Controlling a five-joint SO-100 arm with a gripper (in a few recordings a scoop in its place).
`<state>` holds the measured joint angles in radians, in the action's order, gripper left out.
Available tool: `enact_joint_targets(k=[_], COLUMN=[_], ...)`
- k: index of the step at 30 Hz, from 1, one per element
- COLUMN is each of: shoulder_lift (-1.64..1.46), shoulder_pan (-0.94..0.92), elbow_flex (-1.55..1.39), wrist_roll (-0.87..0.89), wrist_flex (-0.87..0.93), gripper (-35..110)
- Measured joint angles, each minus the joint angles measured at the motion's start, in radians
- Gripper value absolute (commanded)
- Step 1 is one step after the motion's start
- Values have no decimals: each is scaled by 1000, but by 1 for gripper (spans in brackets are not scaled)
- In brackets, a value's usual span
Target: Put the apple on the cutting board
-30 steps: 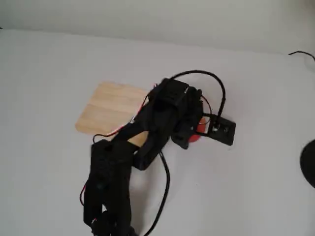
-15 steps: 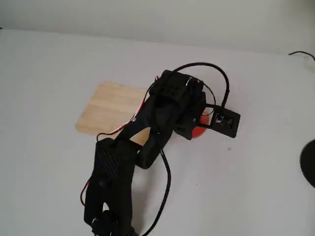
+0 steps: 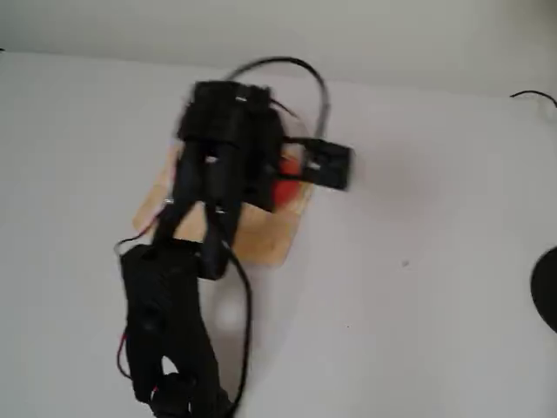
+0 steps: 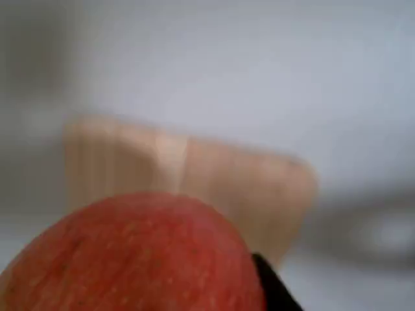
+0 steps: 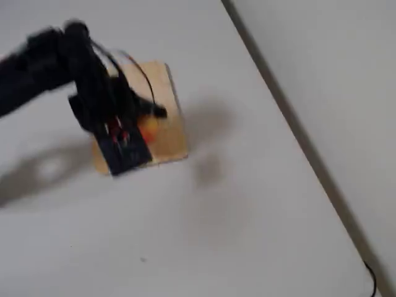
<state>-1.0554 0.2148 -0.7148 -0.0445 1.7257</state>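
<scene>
The apple (image 3: 285,192) is clamped in the tool (image 3: 277,190) and sits over the cutting board (image 3: 261,239), so the carrying part of the job looks mostly done; whether the fruit already touches the wood or is a little above it cannot be told from these blurred pictures. In the wrist view the apple (image 4: 136,259) fills the lower frame with the cutting board (image 4: 259,188) beyond it, and a dark finger shows at its right flank. In the other fixed view an orange-red patch marks the apple (image 5: 148,130) over the board (image 5: 172,139), near the board's right side. What seems left is lowering, letting go and backing off. The board lies toward the middle of the pale worktop (image 3: 418,305), carrying nothing else.
</scene>
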Motion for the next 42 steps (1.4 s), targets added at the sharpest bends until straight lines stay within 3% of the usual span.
enact_joint_targets(k=[9, 17, 23, 30, 35, 42], shoulder_lift=[14, 126, 209, 239, 242, 218], shoulder_pan=[249, 302, 293, 273, 262, 238], elbow_flex=[3, 3, 11, 41, 41, 41], wrist_roll=[75, 91, 94, 78, 77, 63], wrist_flex=[-72, -170, -212, -216, -213, -153], gripper=[2, 4, 23, 69, 82, 83])
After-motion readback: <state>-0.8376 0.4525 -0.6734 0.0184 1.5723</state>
